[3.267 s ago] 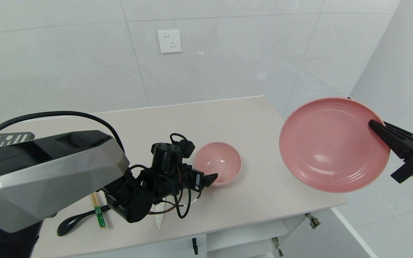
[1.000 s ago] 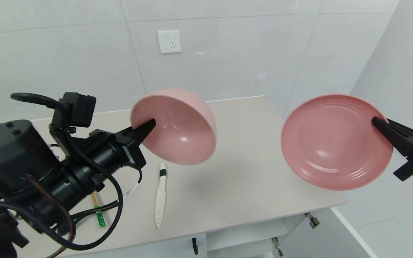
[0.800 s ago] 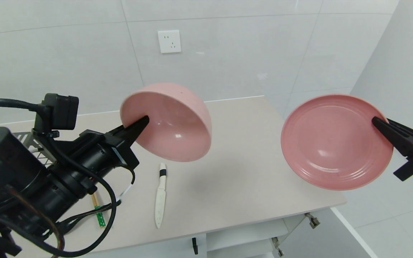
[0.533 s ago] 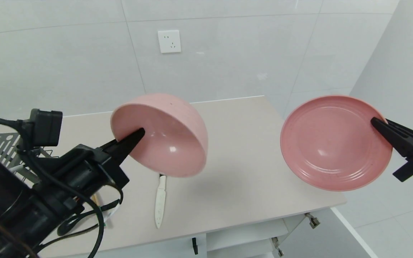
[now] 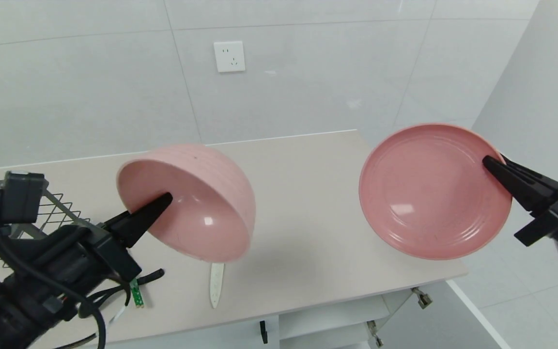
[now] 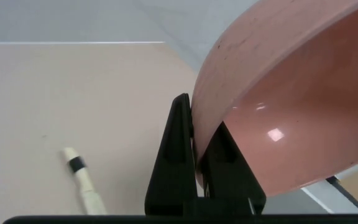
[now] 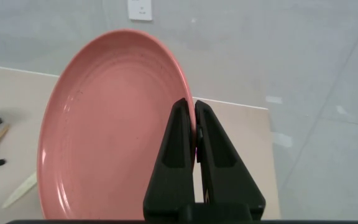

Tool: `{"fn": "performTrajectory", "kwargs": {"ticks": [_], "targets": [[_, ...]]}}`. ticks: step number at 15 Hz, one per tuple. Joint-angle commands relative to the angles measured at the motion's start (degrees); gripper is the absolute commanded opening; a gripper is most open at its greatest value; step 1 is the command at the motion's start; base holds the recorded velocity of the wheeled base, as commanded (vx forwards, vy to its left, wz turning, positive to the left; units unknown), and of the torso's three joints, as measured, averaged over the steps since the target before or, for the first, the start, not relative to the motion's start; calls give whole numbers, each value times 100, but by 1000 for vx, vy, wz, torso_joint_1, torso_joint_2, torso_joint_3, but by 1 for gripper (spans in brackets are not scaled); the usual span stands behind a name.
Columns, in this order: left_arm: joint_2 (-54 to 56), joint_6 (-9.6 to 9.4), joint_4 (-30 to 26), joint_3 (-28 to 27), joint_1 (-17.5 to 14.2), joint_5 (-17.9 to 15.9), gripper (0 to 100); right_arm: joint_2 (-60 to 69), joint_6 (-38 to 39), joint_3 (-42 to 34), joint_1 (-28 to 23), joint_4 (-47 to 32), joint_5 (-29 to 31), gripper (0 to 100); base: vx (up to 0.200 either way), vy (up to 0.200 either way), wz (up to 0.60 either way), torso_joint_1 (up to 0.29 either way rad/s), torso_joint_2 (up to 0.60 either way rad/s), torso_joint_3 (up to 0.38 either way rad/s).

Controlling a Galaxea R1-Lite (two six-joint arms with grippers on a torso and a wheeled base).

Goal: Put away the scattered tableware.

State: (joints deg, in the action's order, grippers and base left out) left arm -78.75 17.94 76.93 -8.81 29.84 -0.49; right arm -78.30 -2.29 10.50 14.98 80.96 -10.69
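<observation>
My left gripper [image 5: 155, 206] [image 6: 197, 137] is shut on the rim of a pink bowl [image 5: 196, 203] [image 6: 291, 106], held tilted in the air above the table's front left. My right gripper [image 5: 494, 169] [image 7: 194, 130] is shut on the edge of a pink plate [image 5: 429, 194] [image 7: 110, 124], held tilted in the air over the table's right end. A white knife [image 5: 216, 286] [image 6: 82, 186] lies on the table, partly hidden under the bowl. Chopsticks with a green band [image 5: 136, 293] and a black utensil handle [image 5: 150, 276] lie near the front left.
A wire rack [image 5: 54, 213] stands at the table's left end. The beige table top [image 5: 303, 194] runs to a tiled wall with a socket [image 5: 229, 56]. Beyond the table's right edge is the floor. A cabinet with an open door sits under the front edge.
The left arm lifted the bowl off the table, then carried it leftward and lower toward the rack. The plate has shifted slightly left and up with the right gripper.
</observation>
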Motion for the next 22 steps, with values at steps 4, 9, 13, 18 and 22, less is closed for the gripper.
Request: {"fn": "performTrajectory", "kwargs": {"ticks": [4, 9, 13, 18, 22], "targets": [[-413, -793, -3, -595, 189, 620, 0, -379, 229, -144, 435, 52, 331, 0, 0, 0, 0, 0, 0, 0], [-264, -1610, -653, -622, 470, 1613, 0, -1012, 176, -364, 347, 904, 348, 0, 0, 0, 0, 0, 0, 0], [580, -1768, -2297, -1096, 944, 2633, 0, -774, 159, -267, 409, 904, 340, 0, 0, 0, 0, 0, 0, 0], [1020, -467, -3923, -1483, 654, 1147, 0, -678, 150, -127, 514, 904, 340, 0, 0, 0, 0, 0, 0, 0], [1204, -661, -3958, -1413, 268, 910, 0, -590, 150, -144, 699, 904, 340, 0, 0, 0, 0, 0, 0, 0]]}}
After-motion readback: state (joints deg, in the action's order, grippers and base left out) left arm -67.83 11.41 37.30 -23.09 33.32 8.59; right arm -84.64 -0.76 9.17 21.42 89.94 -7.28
